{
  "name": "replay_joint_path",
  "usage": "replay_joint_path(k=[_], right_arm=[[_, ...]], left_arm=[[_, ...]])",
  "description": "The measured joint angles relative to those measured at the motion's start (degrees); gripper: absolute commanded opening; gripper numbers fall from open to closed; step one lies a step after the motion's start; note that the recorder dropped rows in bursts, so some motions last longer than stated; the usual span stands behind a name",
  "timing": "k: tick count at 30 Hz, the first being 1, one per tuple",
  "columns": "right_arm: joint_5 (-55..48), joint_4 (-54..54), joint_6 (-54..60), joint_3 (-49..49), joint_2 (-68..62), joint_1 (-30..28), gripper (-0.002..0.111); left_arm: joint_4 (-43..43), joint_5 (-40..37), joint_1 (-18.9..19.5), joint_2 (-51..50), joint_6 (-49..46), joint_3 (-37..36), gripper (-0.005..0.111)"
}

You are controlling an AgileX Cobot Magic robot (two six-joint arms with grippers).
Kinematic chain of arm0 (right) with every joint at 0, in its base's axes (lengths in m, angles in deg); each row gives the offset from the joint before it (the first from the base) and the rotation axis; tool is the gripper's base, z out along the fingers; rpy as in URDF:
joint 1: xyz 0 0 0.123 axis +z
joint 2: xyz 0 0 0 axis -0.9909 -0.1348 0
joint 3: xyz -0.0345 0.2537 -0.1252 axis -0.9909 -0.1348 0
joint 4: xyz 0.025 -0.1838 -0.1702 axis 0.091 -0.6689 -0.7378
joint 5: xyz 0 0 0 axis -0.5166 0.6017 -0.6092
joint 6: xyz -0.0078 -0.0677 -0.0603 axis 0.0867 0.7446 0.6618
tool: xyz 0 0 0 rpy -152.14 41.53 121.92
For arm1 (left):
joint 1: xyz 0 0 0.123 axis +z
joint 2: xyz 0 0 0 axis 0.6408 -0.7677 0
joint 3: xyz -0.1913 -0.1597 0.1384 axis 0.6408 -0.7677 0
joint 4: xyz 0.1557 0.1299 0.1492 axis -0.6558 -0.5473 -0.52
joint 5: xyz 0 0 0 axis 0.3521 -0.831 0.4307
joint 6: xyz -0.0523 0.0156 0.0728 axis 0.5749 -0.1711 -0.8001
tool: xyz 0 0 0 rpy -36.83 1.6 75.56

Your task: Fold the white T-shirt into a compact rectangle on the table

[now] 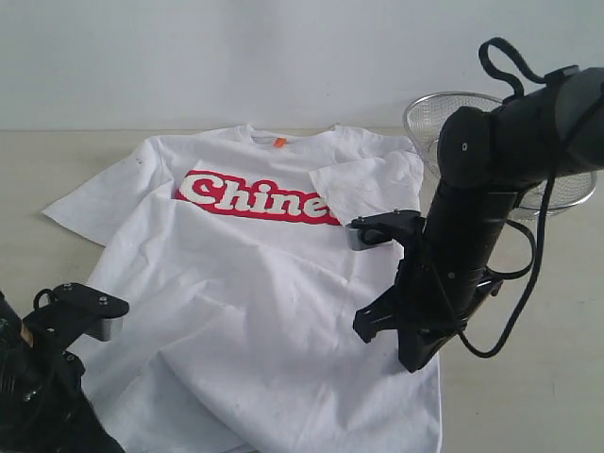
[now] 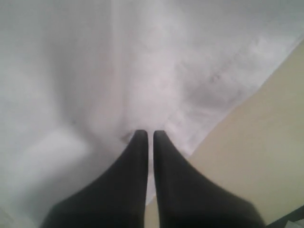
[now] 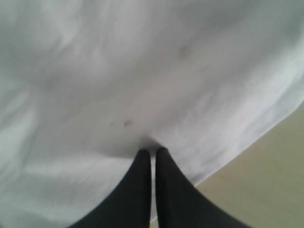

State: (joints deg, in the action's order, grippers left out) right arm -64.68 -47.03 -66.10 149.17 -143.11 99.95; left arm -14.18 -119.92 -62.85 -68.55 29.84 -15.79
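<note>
The white T-shirt (image 1: pixel 255 283) lay chest-up on the table (image 1: pixel 528 406), collar toward the wall, its orange neck tag (image 1: pixel 279 143) showing. The sleeve on the right of the exterior view was folded inward over the chest, hiding the end of the red lettering (image 1: pixel 250 195). The left gripper (image 2: pixel 149 134) was clenched near the shirt's lower left edge, its tips pressed together on a gathered ridge of white cloth close to bare tabletop. The right gripper (image 3: pixel 153 151) was likewise clenched, and the fabric puckered at its tips, apparently pinched there, though the blurred wrist view left the exact fold unclear. A wire-mesh basket (image 1: pixel 444 118) sat behind the right arm.
</note>
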Motion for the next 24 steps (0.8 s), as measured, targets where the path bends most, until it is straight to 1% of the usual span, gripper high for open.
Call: replay_joint_path(k=[8,10,15,17,24], right_arm=[[0.5,0.0,0.3,0.0,-3.0,0.0,0.0],[0.8,-0.1,0.3,0.0,-3.0,0.0,0.0],[1.1,-1.1,0.3,0.0,-3.1,0.0,0.0],[1.2,-1.9,-0.2,0.0,-3.1,0.0,0.0],[2.9,-5.5,-3.5,0.0,-3.0,0.3,0.0]], left_arm=[[-2.0,-0.4,0.0,-4.6,2.5,0.3,0.005],[-3.8,-0.8,-0.1,-5.1,5.3,0.5,0.005],[-11.5,-2.0,-0.3,-5.6,14.5,1.0,0.005],[-13.4,-2.3,0.2,-5.6,16.9,1.0,0.005],[-16.1,-3.9,3.4,-5.7,19.3,1.0,0.005]])
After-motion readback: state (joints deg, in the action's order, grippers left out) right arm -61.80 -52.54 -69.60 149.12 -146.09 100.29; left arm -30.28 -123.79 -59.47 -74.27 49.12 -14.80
